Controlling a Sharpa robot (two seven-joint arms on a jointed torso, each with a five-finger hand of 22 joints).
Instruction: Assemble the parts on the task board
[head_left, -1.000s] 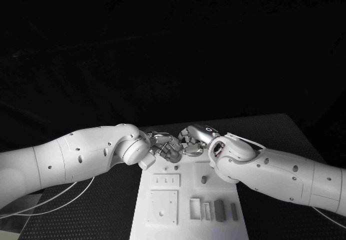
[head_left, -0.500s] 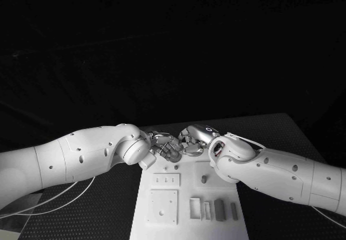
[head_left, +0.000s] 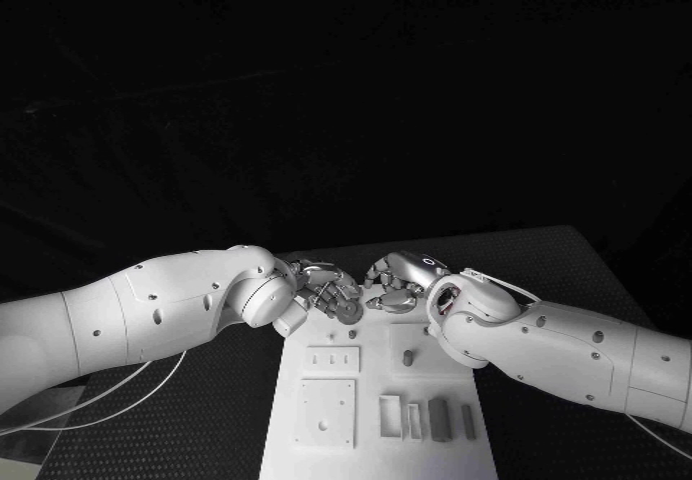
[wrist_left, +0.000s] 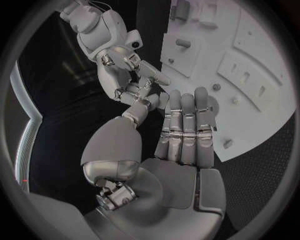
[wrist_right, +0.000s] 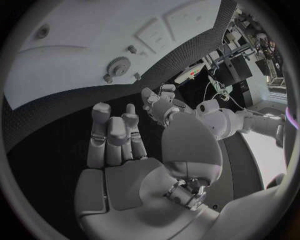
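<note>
While both arms are reaching over the far end of the task board (head_left: 378, 400), left robot hand (head_left: 329, 292) & right robot hand (head_left: 395, 283) are hovering close together, fingers apart, holding nothing. Grey parts (head_left: 438, 420) are standing at board's near right; a gear (wrist_right: 118, 66) is sitting on the board.

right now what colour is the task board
White; the task board shows best in the head view, on the black table.

Black textured table (head_left: 562, 262); white cables (head_left: 137, 390) trail over its near-left part
</note>
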